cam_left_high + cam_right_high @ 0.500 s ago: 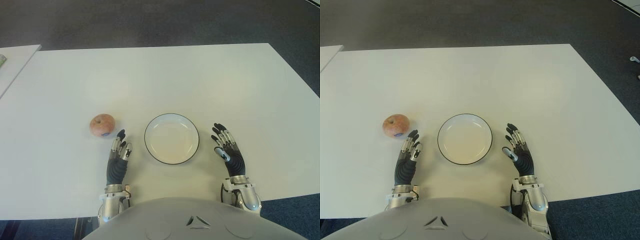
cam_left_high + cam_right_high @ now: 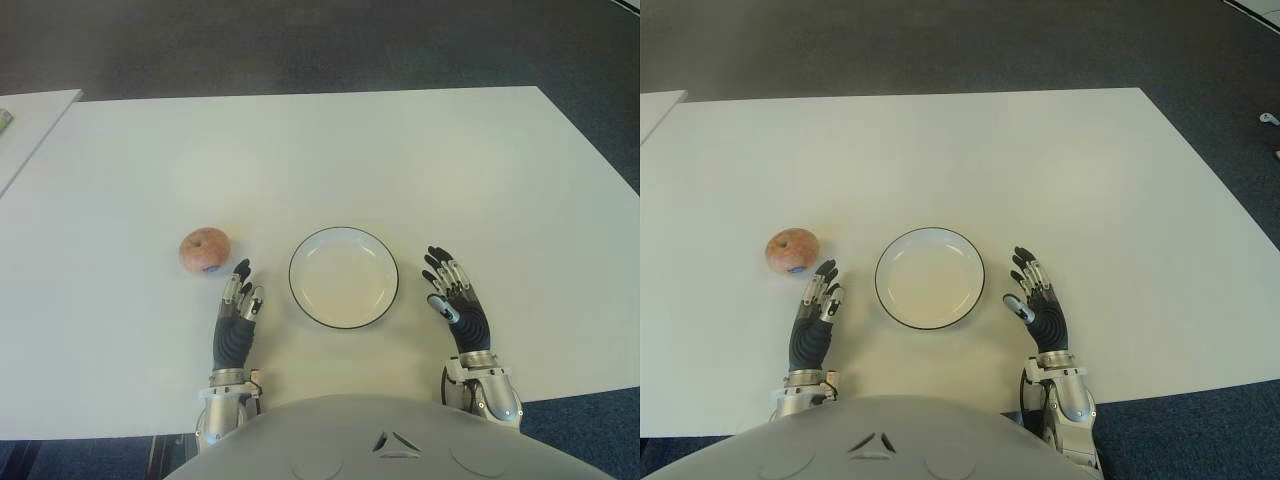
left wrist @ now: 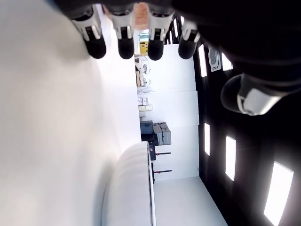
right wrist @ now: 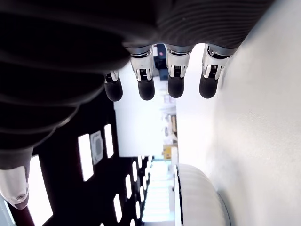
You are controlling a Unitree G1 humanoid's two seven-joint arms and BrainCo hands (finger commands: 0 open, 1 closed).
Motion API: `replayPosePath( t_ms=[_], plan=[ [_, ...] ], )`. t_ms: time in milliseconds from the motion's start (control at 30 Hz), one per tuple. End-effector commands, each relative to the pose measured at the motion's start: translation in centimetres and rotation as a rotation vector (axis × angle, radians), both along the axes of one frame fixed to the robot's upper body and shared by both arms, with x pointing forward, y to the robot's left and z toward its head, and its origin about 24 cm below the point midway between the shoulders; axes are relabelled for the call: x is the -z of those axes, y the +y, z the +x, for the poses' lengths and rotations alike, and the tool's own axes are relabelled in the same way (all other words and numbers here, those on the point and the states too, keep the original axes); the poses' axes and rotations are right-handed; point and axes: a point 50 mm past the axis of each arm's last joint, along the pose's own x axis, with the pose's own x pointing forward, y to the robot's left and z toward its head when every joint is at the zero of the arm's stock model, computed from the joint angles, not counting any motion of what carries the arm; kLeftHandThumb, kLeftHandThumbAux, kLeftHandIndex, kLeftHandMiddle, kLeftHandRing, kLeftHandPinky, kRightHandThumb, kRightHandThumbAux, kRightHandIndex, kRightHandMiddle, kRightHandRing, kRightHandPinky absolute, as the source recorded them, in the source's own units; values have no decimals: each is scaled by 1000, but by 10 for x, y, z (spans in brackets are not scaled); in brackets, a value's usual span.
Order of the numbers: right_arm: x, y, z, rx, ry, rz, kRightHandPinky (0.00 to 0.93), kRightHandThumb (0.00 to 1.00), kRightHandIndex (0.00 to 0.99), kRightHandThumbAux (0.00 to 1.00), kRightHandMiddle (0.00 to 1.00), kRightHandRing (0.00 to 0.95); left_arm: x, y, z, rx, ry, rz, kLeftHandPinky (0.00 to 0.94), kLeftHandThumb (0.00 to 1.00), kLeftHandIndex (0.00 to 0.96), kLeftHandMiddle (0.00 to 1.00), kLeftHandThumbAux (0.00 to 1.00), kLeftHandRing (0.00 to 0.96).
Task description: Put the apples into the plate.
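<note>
One reddish apple [image 2: 205, 250] sits on the white table [image 2: 330, 150], left of a white plate [image 2: 298, 300] with a dark rim that holds nothing. My left hand [image 2: 240, 305] is just near-right of the apple and left of the plate, fingers stretched out and empty. My right hand [image 2: 452, 293] shows on the plate's right side, open too, with nothing in it. In the left wrist view a sliver of the apple [image 3: 141, 11] peeks between the straight fingers [image 3: 126, 44]. The right wrist view shows extended fingers [image 4: 176, 82] and the plate [image 4: 197, 197] beyond.
A second white table [image 2: 30, 125] edges in at the far left, separated by a narrow gap. Dark carpet lies beyond the far edge and at the right corner.
</note>
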Motion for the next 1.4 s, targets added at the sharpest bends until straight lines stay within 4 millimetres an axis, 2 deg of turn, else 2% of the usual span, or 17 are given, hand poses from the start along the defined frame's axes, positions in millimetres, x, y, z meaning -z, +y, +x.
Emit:
replayPosePath(
  t_ms=[33, 467, 533, 633, 700, 800, 900, 1000, 1167, 1400],
  plan=[
    [32, 6, -25, 11, 231, 47, 60, 156, 85, 527, 86, 46, 8, -1, -7, 19, 64, -15, 36, 35, 0, 0, 374, 0],
    [33, 5, -26, 8, 231, 44, 64, 159, 84, 516, 87, 48, 8, 0, -9, 1, 66, -61, 46, 42, 0, 0, 390, 0],
    [33, 5, -26, 9, 229, 42, 60, 161, 90, 514, 87, 45, 2, 1, -10, 5, 51, -66, 46, 44, 0, 0, 395, 0],
    [33, 4, -26, 12, 226, 35, 60, 161, 100, 506, 88, 44, -32, 11, -10, 6, -32, -18, 51, 59, 0, 0, 426, 3],
    [34, 4, -26, 15, 227, 33, 62, 160, 100, 504, 88, 45, -47, 19, -6, 11, -104, 138, 58, 74, 0, 1, 463, 8],
    [34, 4, -26, 16, 228, 33, 65, 158, 99, 503, 89, 46, -53, 23, -4, 14, -143, 286, 65, 98, 0, 1, 506, 14],
    [35, 4, -25, 21, 226, 35, 63, 157, 99, 504, 89, 47, -75, 38, 3, 22, -261, 768, 67, 145, 0, 7, 525, 23],
    [36, 3, -24, 22, 226, 36, 57, 157, 98, 506, 86, 45, -81, 48, 9, 41, -313, 1040, 69, 201, 3, 19, 505, 33],
    [37, 4, -22, 19, 226, 34, 62, 159, 92, 512, 85, 45, -95, 60, 12, 92, -324, 1326, 50, 253, 53, 34, 428, 30],
    [38, 2, -21, 8, 241, 35, 66, 162, 93, 510, 88, 48, -121, 63, 22, 136, -310, 1535, 26, 249, 94, 45, 365, 21]
  ],
)
